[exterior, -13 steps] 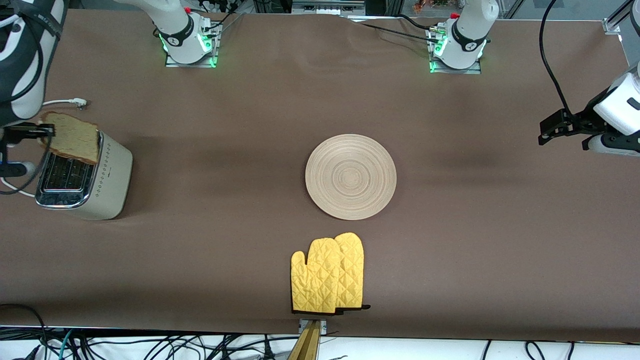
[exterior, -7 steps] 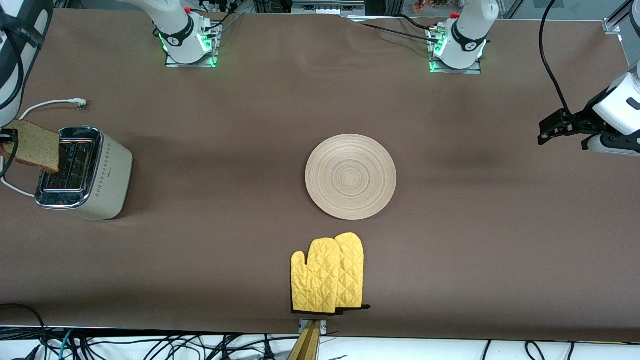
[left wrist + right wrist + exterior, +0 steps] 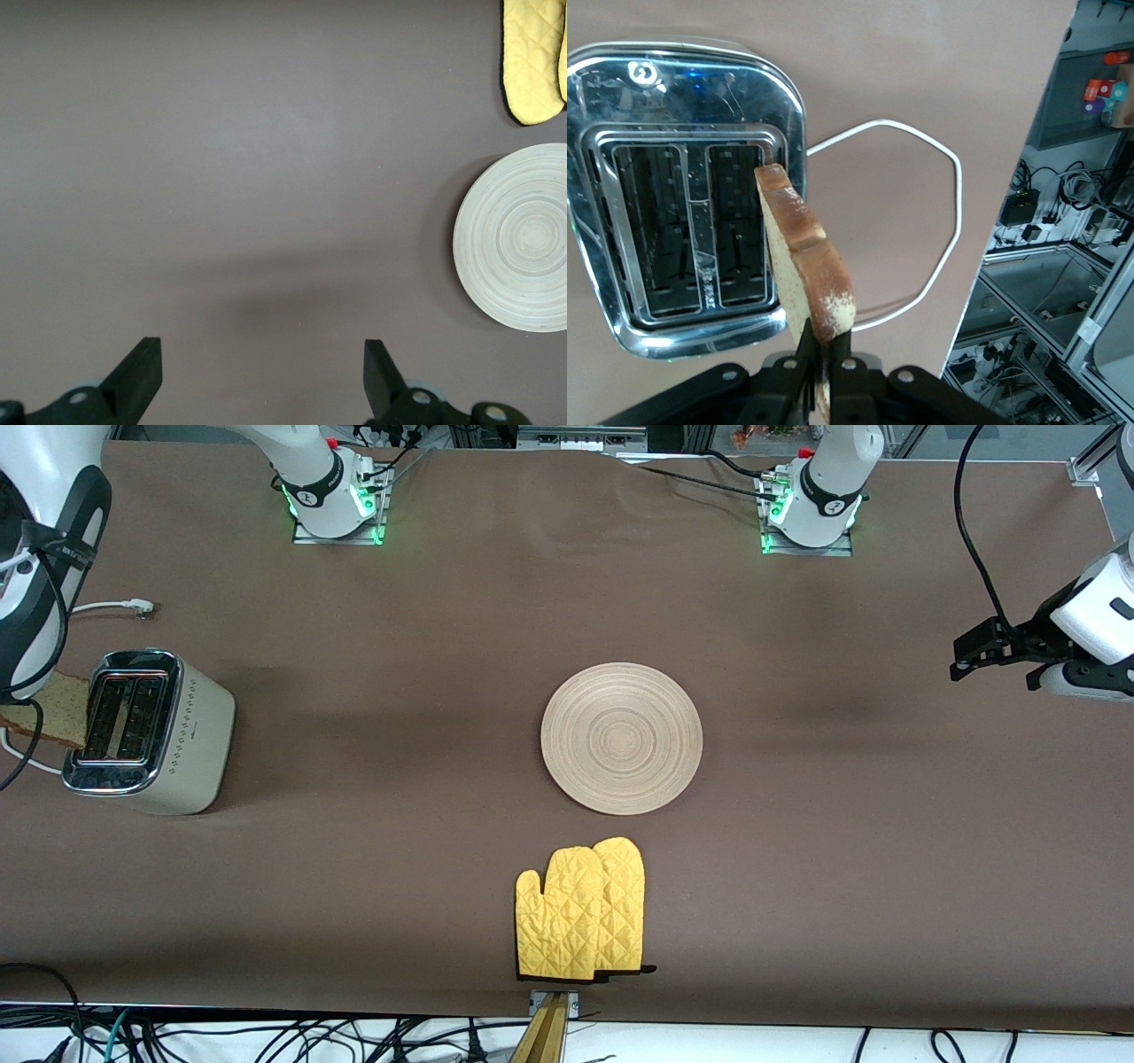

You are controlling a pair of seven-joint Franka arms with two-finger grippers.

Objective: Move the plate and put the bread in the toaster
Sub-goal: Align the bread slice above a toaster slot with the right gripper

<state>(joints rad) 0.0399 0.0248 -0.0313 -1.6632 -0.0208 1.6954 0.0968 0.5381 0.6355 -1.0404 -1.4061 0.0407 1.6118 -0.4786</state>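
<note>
Bread (image 3: 49,708) is the thing in play, and it has shifted within the last second: a second ago the slice hung tilted over the toaster's (image 3: 151,731) chrome top, half a second ago it had slid toward the frame's left edge, and now, in the front view, it shows only as a wedge at the middle left of the frame, just beside the toaster's outer side and off the slots. My reading is that the insertion has not yet happened; the slice is being repositioned and must come back over a slot before it can go down. In the right wrist view the right gripper (image 3: 819,376), at the bottom centre of that frame, has its fingers pinched together on the slice's lower edge, so the bread stands on edge above them, crust toward the camera, its upper end overlapping the rim of one slot, and both slots look empty. The plate (image 3: 621,738) sits bare at the centre of the front view, with the yellow oven mitts (image 3: 580,911) nearer the camera. The left gripper (image 3: 970,657) waits at the right edge of the frame over bare table, fingers spread apart and empty.
</note>
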